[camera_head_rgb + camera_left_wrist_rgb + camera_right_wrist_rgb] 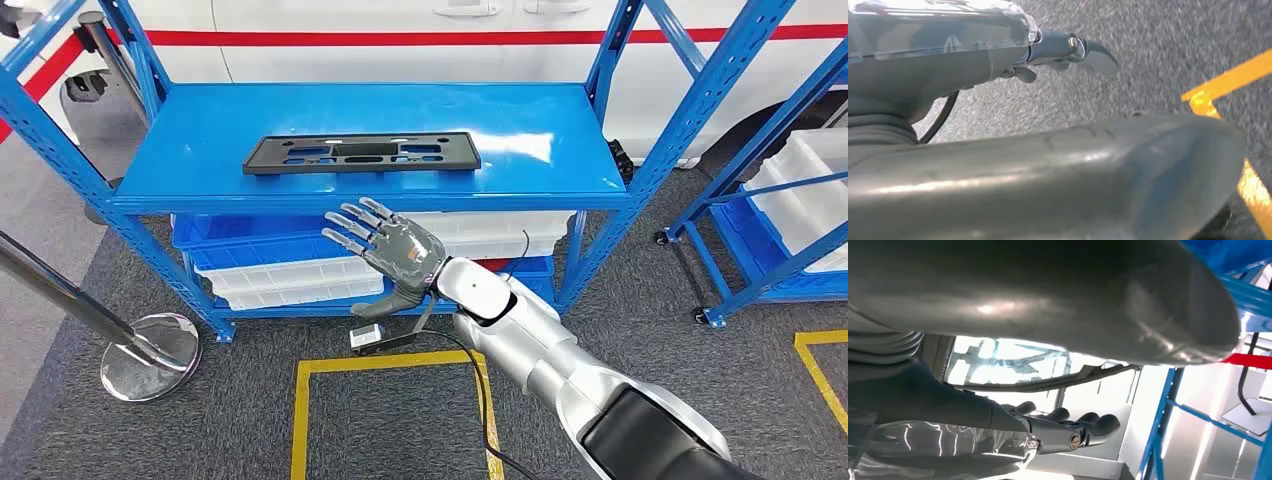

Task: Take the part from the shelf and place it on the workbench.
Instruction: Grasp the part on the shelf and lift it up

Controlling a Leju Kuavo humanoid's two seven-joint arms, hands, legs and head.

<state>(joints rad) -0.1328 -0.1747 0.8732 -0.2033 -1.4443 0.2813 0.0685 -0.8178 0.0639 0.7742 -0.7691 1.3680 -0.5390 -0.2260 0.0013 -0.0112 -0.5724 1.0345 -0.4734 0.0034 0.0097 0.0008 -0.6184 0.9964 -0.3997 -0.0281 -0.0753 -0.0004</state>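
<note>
right robot hand empty, fingers spread, before blue shelf; grey carpet.

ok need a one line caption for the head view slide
Right hand, open and empty, raised before the blue shelf where the black part lies flat on top.

Looks like a workshop or factory floor: blue steel shelving rack on grey carpet, white plastic bins stacked under its top shelf, yellow floor tape marked out in front, a white vehicle parked behind it.
</note>
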